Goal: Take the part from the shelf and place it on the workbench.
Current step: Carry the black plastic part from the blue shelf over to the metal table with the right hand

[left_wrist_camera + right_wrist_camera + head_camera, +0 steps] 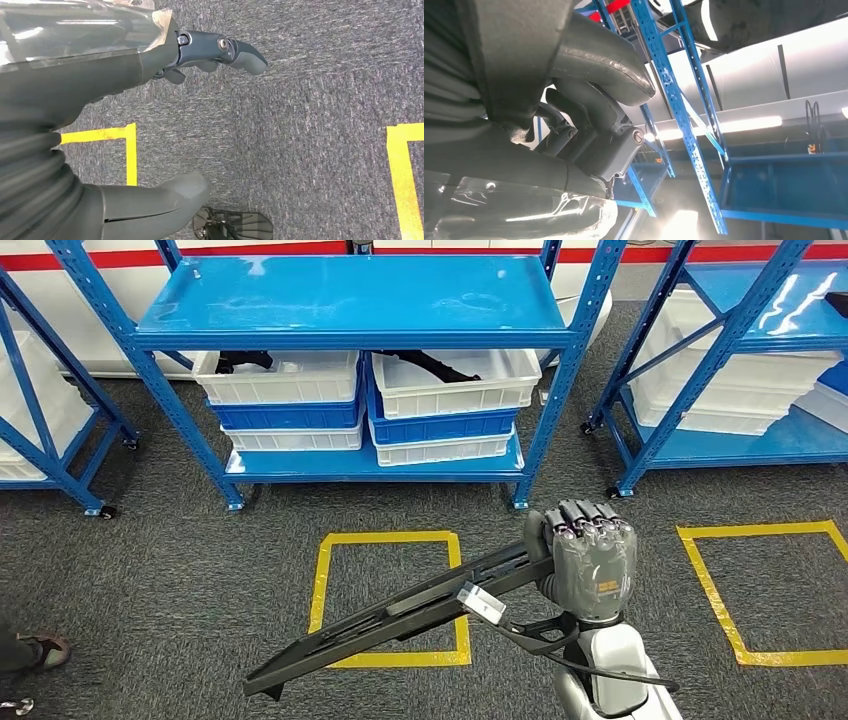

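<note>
A long black part (400,615) slants from the lower left up to my right hand (590,555), which grips its upper end in front of my body, above the grey carpet. In the right wrist view the right hand's fingers (594,130) are curled tight. The blue shelf (350,330) stands ahead, with two white bins (455,380) on its lower level; dark parts (430,362) lie in them. My left hand (75,85) hangs over the carpet with thumb (165,197) and fingers (220,50) apart, holding nothing.
A yellow taped square (322,580) lies on the floor under the part, another yellow square (720,590) to the right. More blue racks stand at the right (740,340) and left (40,430). A person's foot (35,648) shows at the lower left edge.
</note>
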### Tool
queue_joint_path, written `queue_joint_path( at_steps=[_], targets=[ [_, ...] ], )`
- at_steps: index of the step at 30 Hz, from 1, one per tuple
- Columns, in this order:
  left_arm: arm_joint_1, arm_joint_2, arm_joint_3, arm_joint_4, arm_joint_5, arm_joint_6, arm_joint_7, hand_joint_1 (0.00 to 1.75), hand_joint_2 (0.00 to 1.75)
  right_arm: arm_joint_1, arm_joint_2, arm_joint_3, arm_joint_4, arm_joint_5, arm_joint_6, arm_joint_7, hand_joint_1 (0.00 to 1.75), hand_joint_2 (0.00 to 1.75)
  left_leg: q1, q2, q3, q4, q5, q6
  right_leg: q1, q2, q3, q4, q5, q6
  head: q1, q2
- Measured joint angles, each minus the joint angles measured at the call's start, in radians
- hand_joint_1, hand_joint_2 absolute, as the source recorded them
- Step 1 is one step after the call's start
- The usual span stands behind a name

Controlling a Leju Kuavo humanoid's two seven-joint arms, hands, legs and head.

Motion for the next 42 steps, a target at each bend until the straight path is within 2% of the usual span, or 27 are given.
queue_joint_path(
  at_steps=[2,4,6,7,8,9,10,11,12,15,17,19,21,22,23,24,26,28,29,31,33,35,37,38,39,40,42],
  targets=[
    [-0.003,-0.002,0.000,0.000,-0.004,0.002,0.001,0.00,1.75,0.001,0.002,-0.008,-0.009,-0.006,-0.001,-0.007,1.75,1.75,0.009,0.011,0.003,-0.016,0.010,0.007,0.004,0.001,-0.028,0.056,-0.035,-0.006,0.005,0.000],
    [-0.004,-0.003,0.000,0.000,-0.008,0.005,0.003,0.00,1.75,0.006,0.003,-0.016,-0.013,-0.008,-0.001,-0.012,1.75,1.75,0.013,0.025,0.001,-0.020,0.014,0.009,0.002,0.001,-0.092,0.195,-0.102,-0.015,0.013,0.000],
    [-0.005,-0.003,0.000,0.000,-0.010,0.006,0.004,0.00,1.75,0.014,0.004,-0.022,-0.014,-0.011,-0.001,-0.014,1.75,1.75,0.014,0.040,-0.003,-0.020,0.016,0.006,-0.001,0.000,-0.136,0.298,-0.138,-0.011,0.017,0.000],
    [-0.005,-0.003,0.000,0.000,-0.011,0.007,0.004,0.00,1.75,0.017,0.004,-0.024,-0.014,-0.012,-0.001,-0.015,1.75,1.75,0.015,0.047,-0.004,-0.019,0.016,0.004,-0.003,0.000,-0.135,0.304,-0.136,-0.004,0.018,0.000],
    [-0.005,-0.004,0.000,0.000,-0.013,0.008,0.005,0.00,1.75,0.020,0.004,-0.025,-0.014,-0.012,-0.001,-0.016,1.75,1.75,0.017,0.054,-0.004,-0.018,0.016,0.000,-0.006,-0.004,-0.110,0.261,-0.118,0.006,0.019,0.000],
    [-0.005,-0.005,0.000,0.000,-0.015,0.011,0.006,0.00,1.75,0.021,0.005,-0.027,-0.014,-0.011,-0.001,-0.018,1.75,1.75,0.019,0.062,-0.004,-0.015,0.015,-0.006,-0.009,-0.020,-0.068,0.186,-0.092,0.017,0.020,0.000],
    [-0.005,-0.005,-0.001,0.000,-0.017,0.016,0.006,0.00,1.75,0.021,0.007,-0.028,-0.015,-0.011,-0.001,-0.020,1.75,1.75,0.019,0.070,-0.005,-0.009,0.012,-0.015,-0.009,-0.039,-0.030,0.116,-0.070,0.024,0.024,0.000],
    [-0.006,-0.005,-0.001,-0.001,-0.019,0.021,0.005,0.00,1.75,0.022,0.009,-0.030,-0.017,-0.010,-0.001,-0.022,1.75,1.75,0.019,0.077,-0.006,-0.003,0.008,-0.026,-0.009,-0.054,0.003,0.054,-0.050,0.024,0.026,0.000],
    [-0.006,-0.005,-0.001,-0.001,-0.019,0.027,0.004,0.00,1.75,0.022,0.011,-0.031,-0.018,-0.009,-0.001,-0.024,1.75,1.75,0.018,0.085,-0.006,0.002,0.006,-0.034,-0.007,-0.063,0.020,0.023,-0.041,0.017,0.025,0.000],
    [-0.007,-0.006,-0.001,-0.001,-0.019,0.037,-0.001,0.00,1.75,0.028,0.013,-0.035,-0.020,-0.007,-0.001,-0.028,1.75,1.75,0.024,0.103,-0.005,0.004,0.005,-0.051,-0.004,-0.035,0.014,0.023,-0.033,-0.017,0.015,0.000],
    [-0.007,-0.006,-0.001,-0.001,-0.019,0.042,-0.006,0.00,1.75,0.031,0.014,-0.038,-0.022,-0.006,-0.001,-0.030,1.75,1.75,0.032,0.072,-0.018,0.038,-0.028,-0.060,-0.005,-0.015,0.009,0.023,-0.026,-0.032,0.010,0.000],
    [-0.006,-0.006,0.000,-0.001,-0.019,0.049,-0.013,0.00,1.75,0.033,0.017,-0.039,-0.025,-0.007,-0.001,-0.032,1.75,1.75,0.033,0.023,-0.061,0.144,-0.100,-0.064,-0.002,0.003,0.004,0.023,-0.020,-0.043,0.002,0.000],
    [-0.005,-0.006,0.000,-0.001,-0.020,0.058,-0.019,0.00,1.75,0.034,0.019,-0.040,-0.025,-0.009,-0.001,-0.035,1.75,1.75,0.031,0.003,-0.115,0.269,-0.157,-0.061,0.006,0.025,-0.003,0.023,-0.015,-0.052,-0.004,0.000],
    [-0.004,-0.006,0.000,-0.001,-0.020,0.062,-0.022,0.00,1.75,0.035,0.020,-0.040,-0.025,-0.011,-0.001,-0.036,1.75,1.75,0.030,0.000,-0.127,0.298,-0.162,-0.056,0.011,0.039,-0.005,0.023,-0.013,-0.055,-0.006,0.000],
    [-0.003,-0.006,0.001,-0.001,-0.020,0.065,-0.025,0.00,1.75,0.036,0.020,-0.040,-0.025,-0.013,-0.001,-0.037,1.75,1.75,0.028,-0.002,-0.118,0.283,-0.145,-0.048,0.015,0.052,-0.006,0.023,-0.011,-0.057,-0.006,0.000],
    [-0.003,-0.006,0.001,-0.001,-0.019,0.067,-0.028,0.00,1.75,0.036,0.020,-0.040,-0.025,-0.014,-0.001,-0.038,1.75,1.75,0.025,-0.009,-0.090,0.232,-0.114,-0.037,0.020,0.066,-0.006,0.023,-0.010,-0.058,-0.007,0.000],
    [-0.003,-0.004,0.001,-0.001,-0.019,0.070,-0.033,0.00,1.75,0.037,0.020,-0.041,-0.026,-0.014,-0.001,-0.038,1.75,1.75,0.018,-0.053,-0.018,0.098,-0.054,-0.008,0.026,0.089,-0.006,0.023,-0.007,-0.058,-0.005,0.000],
    [-0.002,-0.002,0.001,-0.001,-0.019,0.072,-0.037,0.00,1.75,0.036,0.021,-0.042,-0.028,-0.015,-0.001,-0.038,1.75,1.75,0.011,-0.092,0.016,0.030,-0.034,0.012,0.021,0.108,-0.011,0.024,-0.003,-0.052,0.001,0.000],
    [-0.001,-0.001,0.001,-0.001,-0.018,0.073,-0.039,0.00,1.75,0.037,0.022,-0.043,-0.028,-0.015,-0.001,-0.039,1.75,1.75,0.008,-0.095,0.019,0.023,-0.035,0.017,0.016,0.118,-0.014,0.023,0.001,-0.046,0.000,0.000],
    [-0.001,-0.003,0.001,-0.001,-0.018,0.075,-0.048,0.00,1.75,0.043,0.022,-0.045,-0.033,-0.015,-0.001,-0.041,1.75,1.75,0.006,-0.069,0.026,0.004,-0.025,0.016,0.014,0.130,-0.021,0.020,0.007,-0.036,-0.009,0.000],
    [0.000,-0.006,0.002,-0.002,-0.017,0.090,-0.069,0.00,1.75,0.047,0.021,-0.049,-0.041,-0.016,-0.001,-0.045,1.75,1.75,0.011,-0.038,0.038,-0.024,-0.011,0.013,0.021,0.084,-0.048,0.060,-0.016,-0.034,-0.005,0.000],
    [0.004,-0.009,0.004,-0.001,-0.013,0.107,-0.087,0.00,1.75,0.049,0.020,-0.051,-0.046,-0.019,-0.001,-0.050,1.75,1.75,0.013,-0.006,0.041,-0.035,-0.005,0.012,0.021,0.027,-0.104,0.172,-0.069,-0.037,0.005,0.000],
    [0.005,-0.011,0.008,-0.001,-0.009,0.111,-0.092,0.00,1.75,0.054,0.020,-0.051,-0.047,-0.022,-0.001,-0.054,1.75,1.75,0.013,0.027,0.038,-0.034,-0.005,0.011,0.014,0.013,-0.152,0.277,-0.105,-0.029,0.011,0.000],
    [0.005,-0.012,0.011,-0.001,-0.008,0.111,-0.095,0.00,1.75,0.056,0.019,-0.051,-0.047,-0.023,-0.001,-0.055,1.75,1.75,0.013,0.042,0.036,-0.033,-0.006,0.009,0.009,0.009,-0.155,0.288,-0.106,-0.020,0.013,0.000],
    [0.005,-0.014,0.014,-0.001,-0.008,0.112,-0.099,0.00,1.75,0.057,0.018,-0.052,-0.047,-0.023,-0.001,-0.056,1.75,1.75,0.014,0.057,0.036,-0.032,-0.007,0.007,0.004,0.003,-0.132,0.253,-0.091,-0.009,0.015,0.000],
    [0.005,-0.015,0.015,-0.001,-0.007,0.114,-0.104,0.00,1.75,0.057,0.018,-0.052,-0.047,-0.021,-0.001,-0.057,1.75,1.75,0.015,0.071,0.036,-0.029,-0.008,0.003,0.000,-0.010,-0.090,0.183,-0.067,0.002,0.017,0.000],
    [0.003,-0.018,0.017,-0.001,-0.007,0.122,-0.113,0.00,1.75,0.057,0.018,-0.053,-0.048,-0.016,-0.001,-0.057,1.75,1.75,0.012,0.093,0.035,-0.021,-0.015,-0.009,0.000,-0.050,-0.010,0.048,-0.028,0.010,0.019,0.000]
  ],
)
